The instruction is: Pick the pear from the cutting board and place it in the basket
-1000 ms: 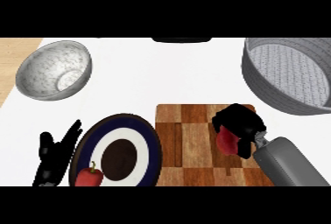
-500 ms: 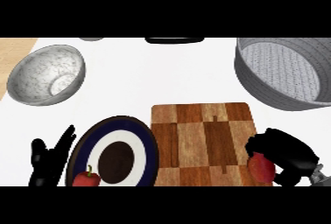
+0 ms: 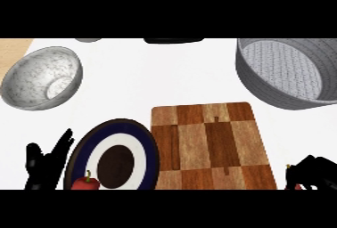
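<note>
I see a white counter with a smooth, plain surface. The grey basket sits at upper right: round, deep, with a woven-textured wall and interior. The cutting board lies at lower centre, rectangular with rounded corners, built from wood blocks in alternating light and dark brown; its top is bare. At upper left a round bowl with a mottled grey-white, stone-like finish stands tilted on the counter. Left of the board, touching its edge, a round plate shows a dark blue rim, a white ring and a dark brown centre; a small red fruit with a green stem rests on its lower rim. My left hand rests at lower left, fingers straight and raised, holding nothing. My right hand shows at the lower right corner, fingers curled over a sliver of red, which I take to be the pear, just off the board's right edge. I can read no writing or labels.
</note>
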### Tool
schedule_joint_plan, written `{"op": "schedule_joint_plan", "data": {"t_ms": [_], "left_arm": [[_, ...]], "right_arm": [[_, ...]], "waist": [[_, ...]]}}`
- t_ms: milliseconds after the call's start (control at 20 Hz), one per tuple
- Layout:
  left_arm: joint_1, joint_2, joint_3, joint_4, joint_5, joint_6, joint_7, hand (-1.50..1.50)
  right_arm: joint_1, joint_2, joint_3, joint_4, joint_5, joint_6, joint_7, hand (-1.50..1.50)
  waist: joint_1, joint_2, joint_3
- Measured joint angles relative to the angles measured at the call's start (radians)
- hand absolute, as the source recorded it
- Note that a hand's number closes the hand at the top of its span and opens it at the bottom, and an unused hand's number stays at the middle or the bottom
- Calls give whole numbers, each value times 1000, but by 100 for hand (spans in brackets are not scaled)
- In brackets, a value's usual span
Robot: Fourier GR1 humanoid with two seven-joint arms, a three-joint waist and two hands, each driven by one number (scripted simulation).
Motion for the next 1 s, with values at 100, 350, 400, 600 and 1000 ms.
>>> {"op": "schedule_joint_plan", "data": {"t_ms": [100,350,400,600,1000], "left_arm": [[6,4,7,-2,5,-4,-1,0],[14,13,7,-12,1,-15,-8,0],[9,16,8,-7,5,-22,-7,0],[-20,0,-1,5,-2,-15,3,0],[-63,-21,-26,30,-32,-15,-5,0]], "right_arm": [[10,-3,-69,-34,-145,67,-23,150],[8,-87,-292,-81,-485,246,39,150],[-1,-108,-338,-84,-548,272,70,150],[-70,-210,-497,-70,-775,360,239,150],[-303,-396,-607,140,-1070,439,541,150]], "waist": [[-3,-1,-1],[7,-2,-4],[10,-1,-4],[27,2,-5],[69,8,-3]]}}
